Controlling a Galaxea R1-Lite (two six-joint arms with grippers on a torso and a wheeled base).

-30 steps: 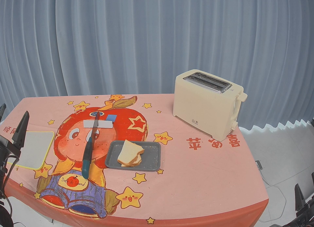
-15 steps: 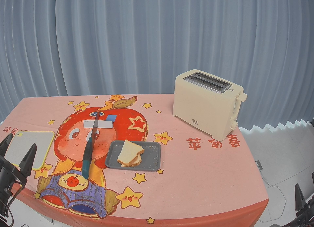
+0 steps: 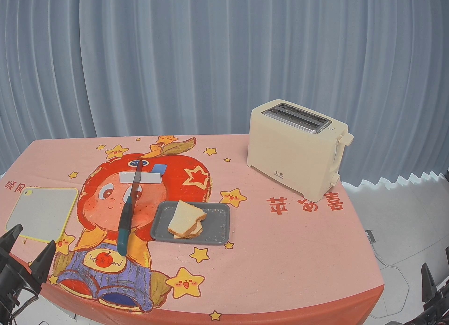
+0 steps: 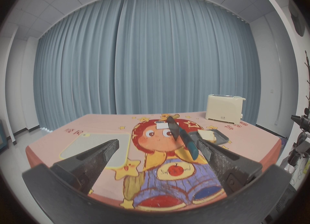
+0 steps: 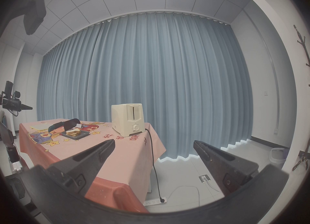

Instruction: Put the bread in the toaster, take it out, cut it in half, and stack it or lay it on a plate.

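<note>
My left gripper (image 4: 157,142) and right gripper (image 5: 154,142) both gape wide with nothing in them, and the bread (image 3: 186,218) lies flat on its grey tray (image 3: 220,227) ahead of my left one (the knife (image 3: 127,209) is nearer), easy to lift into the toaster (image 3: 297,148) beyond.

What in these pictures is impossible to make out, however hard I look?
- Bread: in the head view the top slice covers what lies under it on the tray, so the number of pieces is unclear.
- Toaster: in the head view its own walls hide the insides of the slots.
- Dial: in the right wrist view it is too small to read its setting.
</note>
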